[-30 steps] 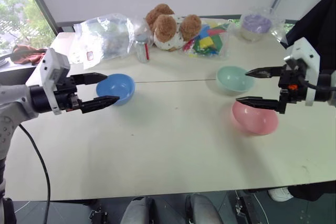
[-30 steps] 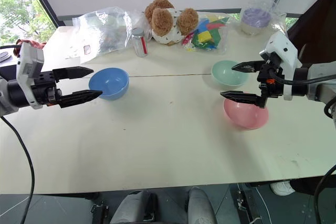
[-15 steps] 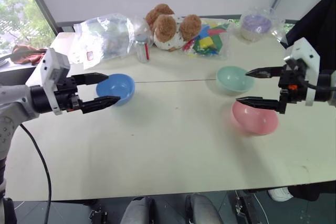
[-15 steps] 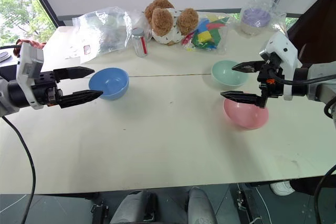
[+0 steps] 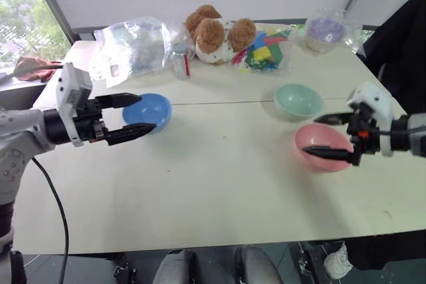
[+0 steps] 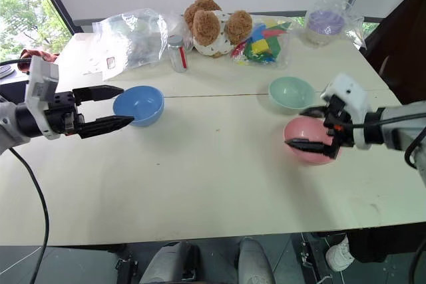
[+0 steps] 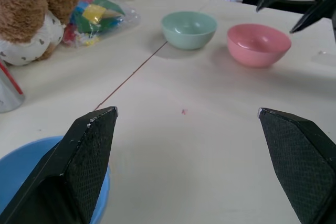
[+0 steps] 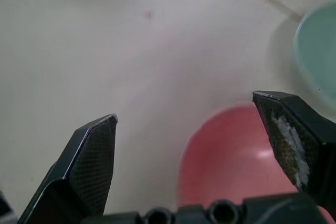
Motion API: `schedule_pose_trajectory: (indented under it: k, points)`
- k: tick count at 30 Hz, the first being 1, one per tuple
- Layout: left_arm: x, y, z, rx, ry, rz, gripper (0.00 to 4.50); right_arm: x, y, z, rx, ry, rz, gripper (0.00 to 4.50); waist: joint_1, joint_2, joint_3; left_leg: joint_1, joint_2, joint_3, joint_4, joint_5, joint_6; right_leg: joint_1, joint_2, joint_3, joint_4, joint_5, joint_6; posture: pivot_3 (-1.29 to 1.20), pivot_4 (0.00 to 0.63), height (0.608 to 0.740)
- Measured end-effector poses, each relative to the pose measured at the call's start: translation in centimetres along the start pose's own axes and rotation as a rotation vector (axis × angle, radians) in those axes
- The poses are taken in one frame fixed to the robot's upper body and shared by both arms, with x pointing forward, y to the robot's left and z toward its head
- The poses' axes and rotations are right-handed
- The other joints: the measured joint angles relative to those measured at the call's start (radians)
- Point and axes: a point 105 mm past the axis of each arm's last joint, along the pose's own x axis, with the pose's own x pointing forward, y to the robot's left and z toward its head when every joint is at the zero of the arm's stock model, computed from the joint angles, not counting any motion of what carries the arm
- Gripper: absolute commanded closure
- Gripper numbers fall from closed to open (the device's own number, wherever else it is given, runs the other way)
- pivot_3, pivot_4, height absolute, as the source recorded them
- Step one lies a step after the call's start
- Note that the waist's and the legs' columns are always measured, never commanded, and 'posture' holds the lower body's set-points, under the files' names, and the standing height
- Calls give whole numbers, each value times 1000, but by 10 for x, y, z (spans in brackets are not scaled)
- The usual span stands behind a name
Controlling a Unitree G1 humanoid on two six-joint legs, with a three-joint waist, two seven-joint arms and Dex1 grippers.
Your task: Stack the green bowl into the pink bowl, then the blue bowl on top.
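Toward the table's point(image 5: 219, 191) right edge the pink bowl point(image 5: 324, 145) sits upright, the green bowl point(image 5: 297, 100) just behind it, apart. The right gripper point(image 5: 326, 136) hangs over the pink bowl, fingers spread wide, holding nothing. Near the left edge the blue bowl point(image 5: 148, 111) rests beside the left gripper point(image 5: 136, 112), also wide and empty.

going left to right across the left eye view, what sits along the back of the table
clear plastic bag → small bottle → plush toy → bag of colourful blocks → lavender container in a clear bag
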Motion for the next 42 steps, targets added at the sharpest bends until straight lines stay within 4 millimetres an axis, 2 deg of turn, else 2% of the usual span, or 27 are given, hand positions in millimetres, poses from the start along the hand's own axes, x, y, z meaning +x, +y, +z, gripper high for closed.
schedule_pose_trajectory:
  k: [4, 9, 12, 14, 17, 19, 21, 24, 25, 26, 28, 29, 31, 32, 35, 37, 41, 42]
  points:
    - [2, 0, 1, 3, -4, -6, 68, 9, 8, -27, 35, 86, -28, 0, -1, 0, 0, 0, 0, 0, 0, 0, 0, 0, 0, 0, 0, 0, 0, 0, 150, 740]
    - [3, 0, -1, -2, 1, -15, 68, 25, 18, -49, 21, 162, -34, 0, 0, 0, 0, 0, 0, 0, 0, 0, 0, 0, 1, 0, 0, 0, 0, 0, 150, 740]
    - [5, -1, -2, -5, 4, -19, 0, 37, 20, -64, -26, 216, -49, 853, 0, 0, 0, 0, -1, 0, 1, 0, 0, 0, 1, 0, 0, 0, 0, 0, 150, 740]
    - [4, 0, -2, -4, 5, -18, 0, 41, 20, -67, -47, 225, -54, 1822, 1, 0, 0, 0, -1, 0, 1, 0, 0, 0, 1, 0, 0, 0, 0, 0, 150, 740]
    - [4, 0, -2, -4, 6, -16, 0, 41, 17, -62, -73, 209, -63, 3489, 0, 0, 0, 0, -1, 0, 1, 0, 0, 0, 2, 0, 0, 0, 0, 0, 150, 740]
    - [4, 0, -2, -4, 7, -15, 0, 41, 15, -58, -91, 201, -70, 4446, 0, 0, 0, 0, -1, 0, 1, 0, 0, 0, 2, 0, 0, 0, 0, 0, 150, 740]
    - [5, 1, -1, -2, 6, -14, 0, 41, 12, -49, -128, 180, -75, 4480, 0, 0, 0, 0, 0, 0, 1, 0, 0, 1, 3, 0, 0, 0, 0, 0, 150, 740]
    - [5, 3, 2, 9, 1, -8, 0, 44, 20, -40, -189, 148, -12, 4480, 0, 0, 0, 0, 0, 0, 1, 0, 1, 1, 4, 0, 0, 0, 0, 0, 150, 740]
    - [5, 4, 2, 12, 1, -6, 0, 47, 24, -30, -230, 124, 21, 4480, 0, 0, 0, 0, 0, 0, 1, 0, 1, 1, 4, 0, 0, 0, 0, 0, 150, 740]
    - [5, 4, 2, 13, 2, -4, 0, 49, 28, -20, -268, 98, 49, 4480, -2, 0, 0, 0, 0, 0, 1, 0, 1, 1, 4, 0, 0, 0, 0, 0, 150, 740]
    - [5, 6, 3, 12, 0, -4, 0, 59, 40, 15, -381, -3, 113, 4480, -10, 0, 0, 1, 0, 0, 1, 0, 1, 0, 5, 0, 1, 0, 0, 0, 150, 740]
    - [6, 7, 5, 16, -1, -5, 0, 62, 45, 27, -424, -36, 136, 4480, -8, 0, 0, 1, 0, 0, 1, 0, 1, 0, 5, 0, 2, 0, 0, 0, 150, 740]
    - [6, 8, 8, 25, -6, -4, 0, 78, 58, 58, -526, -119, 209, 4480, -9, -1, -1, 2, 1, 0, 1, 0, 0, 1, 8, 0, 2, 0, 0, 0, 150, 740]
    - [7, 8, 9, 32, -8, -10, 0, 84, 65, 66, -565, -144, 239, 4480, -7, -1, -1, 1, 1, 0, 1, 0, 0, 0, 8, 0, 2, 0, 0, 0, 150, 740]
    - [6, 7, 10, 30, -8, -9, 0, 106, 82, 69, -672, -124, 353, 4480, 4, -1, -1, 0, 1, -2, 1, 1, -1, 1, 8, 0, 1, 0, 0, 0, 150, 740]
    - [6, 5, 11, 19, -14, -21, 0, 122, 85, 65, -723, -90, 396, 4480, 2, -1, -1, 0, -1, -1, 2, 0, 0, 1, 7, 0, 0, 0, 0, 0, 150, 740]
    - [8, -6, 15, 21, -15, -65, 0, 140, 88, 58, -783, -43, 450, 4480, -2, -2, -1, -1, -2, -1, 2, 0, 0, 1, 5, -1, 0, 0, 0, 0, 150, 740]
    - [8, -9, 16, 27, -8, -73, 0, 143, 88, 56, -798, -30, 468, 4145, -3, -2, -1, -1, -2, -1, 2, 0, 0, 0, 5, -1, 0, 0, 0, 0, 150, 740]
